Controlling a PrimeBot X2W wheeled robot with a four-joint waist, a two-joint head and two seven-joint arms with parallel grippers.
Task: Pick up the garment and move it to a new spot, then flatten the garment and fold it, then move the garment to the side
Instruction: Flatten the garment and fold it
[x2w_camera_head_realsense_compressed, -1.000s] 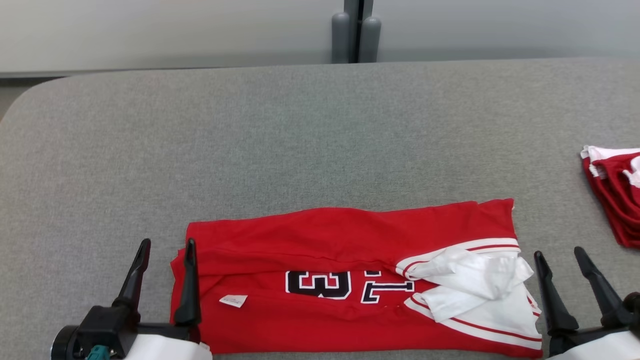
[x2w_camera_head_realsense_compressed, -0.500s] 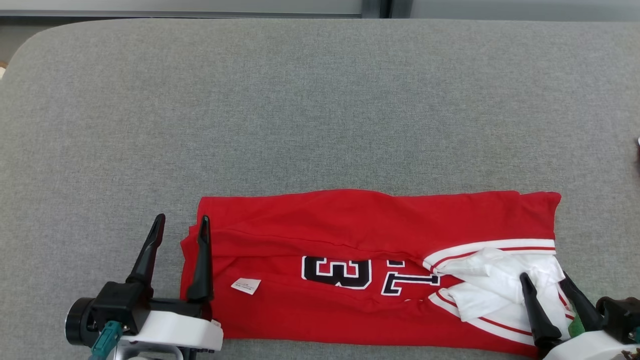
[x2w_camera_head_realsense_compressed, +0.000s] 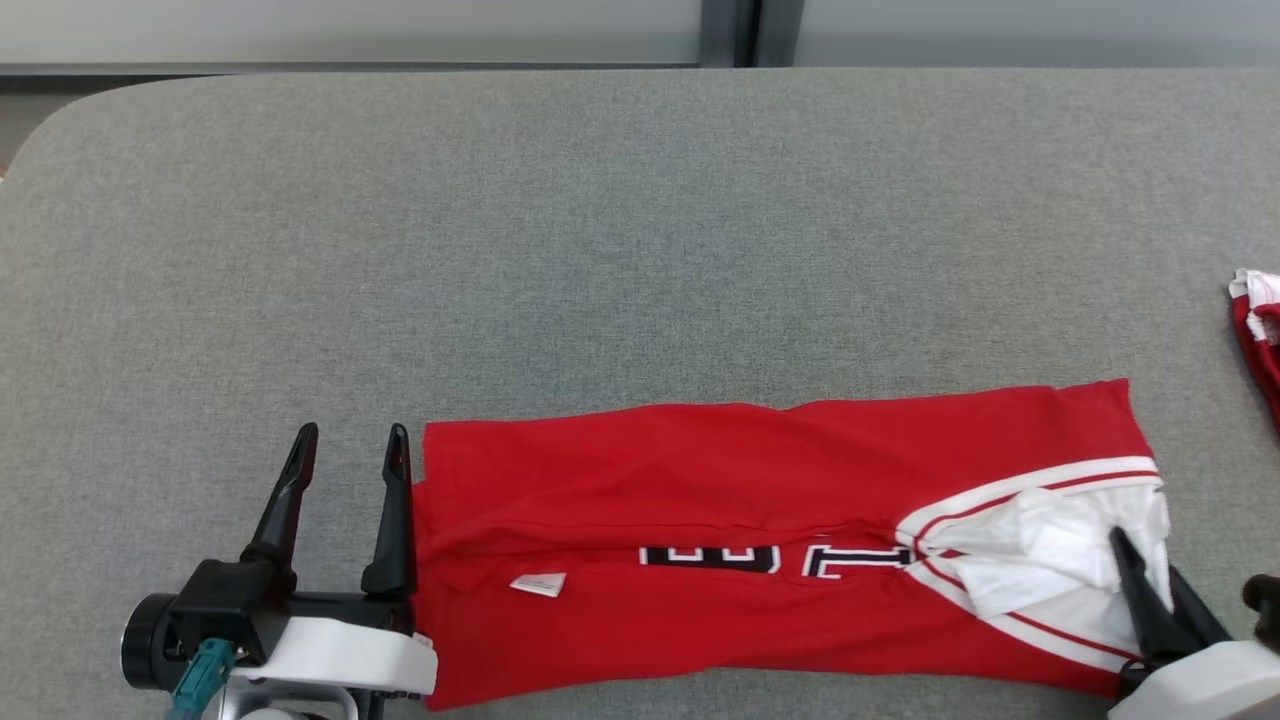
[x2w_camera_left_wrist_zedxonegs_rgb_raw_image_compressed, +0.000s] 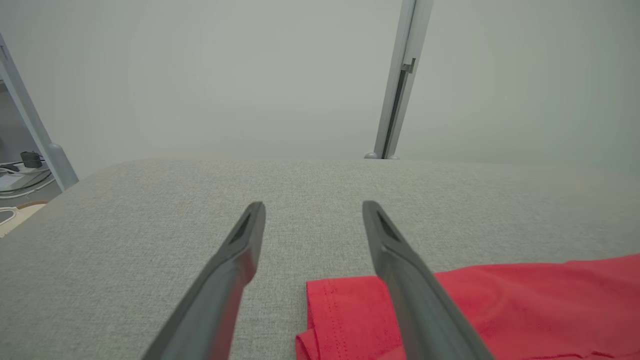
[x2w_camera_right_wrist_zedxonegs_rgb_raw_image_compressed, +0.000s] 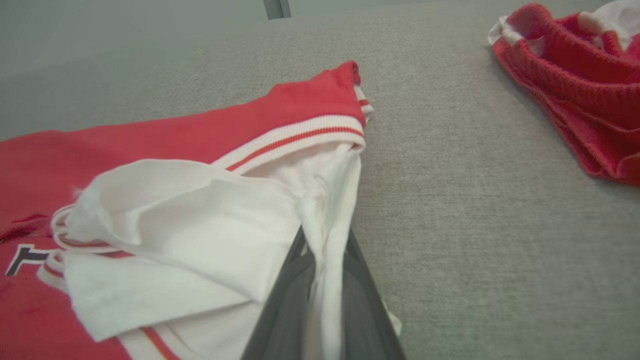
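The garment (x2w_camera_head_realsense_compressed: 720, 510) is a red jersey with white trim and a black number, lying as a long band near the front edge of the grey table (x2w_camera_head_realsense_compressed: 600, 250). My right gripper (x2w_camera_head_realsense_compressed: 1142, 562) is shut on the white fabric at the garment's right end; in the right wrist view that white cloth (x2w_camera_right_wrist_zedxonegs_rgb_raw_image_compressed: 320, 200) is pinched between the fingers. My left gripper (x2w_camera_head_realsense_compressed: 352, 432) stands open at the garment's left edge. In the left wrist view its right finger (x2w_camera_left_wrist_zedxonegs_rgb_raw_image_compressed: 400, 260) lies over the red corner (x2w_camera_left_wrist_zedxonegs_rgb_raw_image_compressed: 340, 305), and the jaws hold nothing.
More red and white clothes (x2w_camera_head_realsense_compressed: 1258, 330) lie at the table's right edge, also in the right wrist view as a heap (x2w_camera_right_wrist_zedxonegs_rgb_raw_image_compressed: 575, 85). A grey post (x2w_camera_head_realsense_compressed: 735, 30) stands behind the table. The table's left corner is rounded.
My right gripper moved onto the white fabric and closed on it. The garment still lies as a long band, now with the number half folded under. The left gripper stayed open; the camera shifted.
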